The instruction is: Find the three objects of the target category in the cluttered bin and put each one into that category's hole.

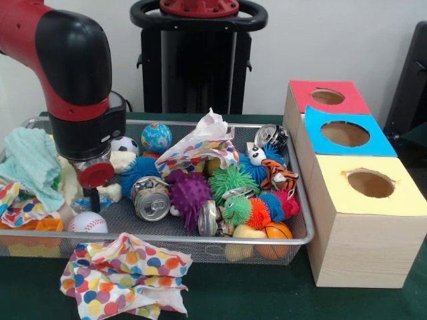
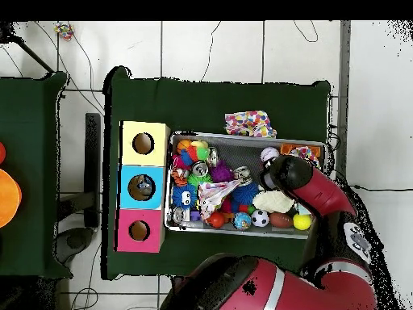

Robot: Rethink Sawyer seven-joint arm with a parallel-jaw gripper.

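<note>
Progress, judged from current layout: early stage. Wire-mesh metal bin (image 1: 303, 220) remains crowded: crushed silver drink cans (image 1: 152, 203), spiky rubber balls in purple, green and blue (image 1: 189, 191), small sports balls including a white baseball (image 1: 87, 222), crumpled polka-dot paper (image 1: 197, 150) and a mint-green terry cloth (image 1: 30, 163). Target category not identifiable from these views; candidates lie spread across the bin from one short end to the other. More polka-dot paper (image 1: 123, 277) lies outside the bin, on the green bench (image 1: 253, 300) against the bin's long side.

Red-and-black arm gripper (image 1: 95, 198) sits low inside the bin, at the short end away from the three-hole box. State of the jaws: cannot tell, since a red round cap and surrounding clutter hide them. No object visibly lifted.

Sorting box: wooden body with red-topped hole (image 1: 327, 97), blue-topped hole (image 1: 345, 134) and yellow-topped hole (image 1: 371, 183), standing just beside the bin's other short end.

View differences: the front view shows only the hole rims, with interiors unreadable. Overhead view looks straight down: blue hole (image 2: 143, 187) appears to contain something dark, possibly one deposit already made, though too small to confirm; yellow (image 2: 143, 144) and red (image 2: 139, 231) look empty. Overhead view also shows the arm covering part of the bin's end. Remaining work, by estimate: most or all three placements.
</note>
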